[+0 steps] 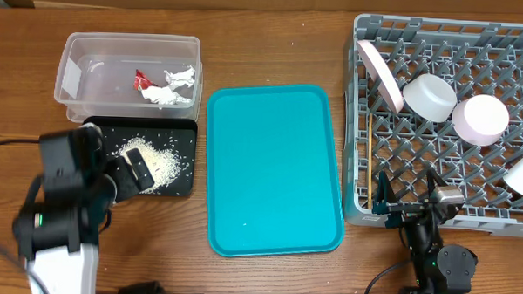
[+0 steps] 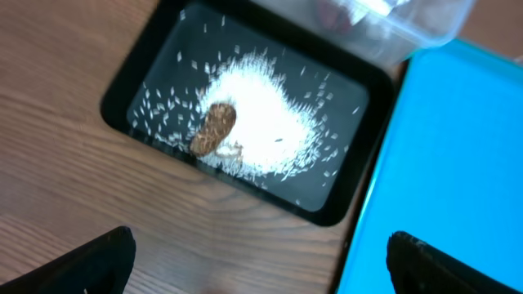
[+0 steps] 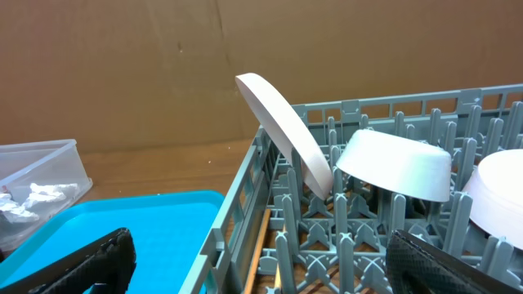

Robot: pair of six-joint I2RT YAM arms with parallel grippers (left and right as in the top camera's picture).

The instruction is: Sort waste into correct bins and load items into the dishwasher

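The left end effector and right end effector are spread and empty, and with rice in the black tray at left and bowls in the rack at right, a careless nudge could topple the leaning plate.

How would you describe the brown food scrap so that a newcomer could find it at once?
Start at the big teal tray; to its left lies a shallow black tray, next to the clear tub. On its heap of white rice sits the scrap, the only brown, oval lump among white grains.
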